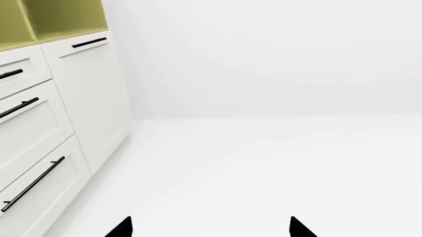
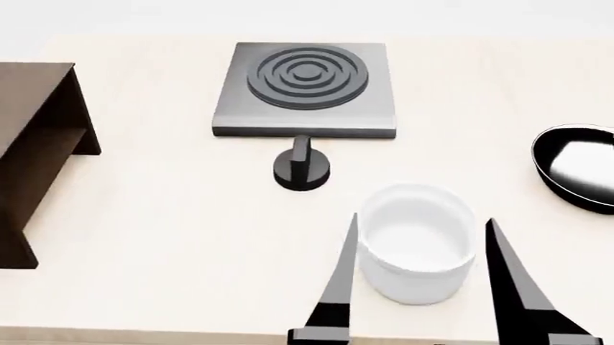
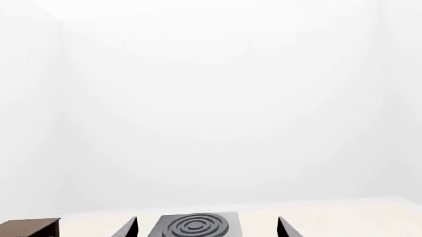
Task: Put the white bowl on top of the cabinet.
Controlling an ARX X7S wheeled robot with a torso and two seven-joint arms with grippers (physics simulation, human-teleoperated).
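Observation:
The white bowl (image 2: pixel 418 248) stands upright on the light table near its front edge. My right gripper (image 2: pixel 422 218) is open, with nothing between its fingers. The right wrist view shows that gripper (image 3: pixel 207 219) open, and the bowl is out of that view. The dark brown cabinet (image 2: pixel 29 108) stands at the table's far left and also shows in the right wrist view (image 3: pixel 29 228). My left gripper (image 1: pixel 211 218) is open and empty over a white floor, out of the head view.
A grey stove plate (image 2: pixel 305 86) sits at the back centre with a black knob (image 2: pixel 301 169) in front of it. A black frying pan (image 2: pixel 576 169) is at the right edge. White drawers with black handles (image 1: pixel 39 128) stand beside the left gripper.

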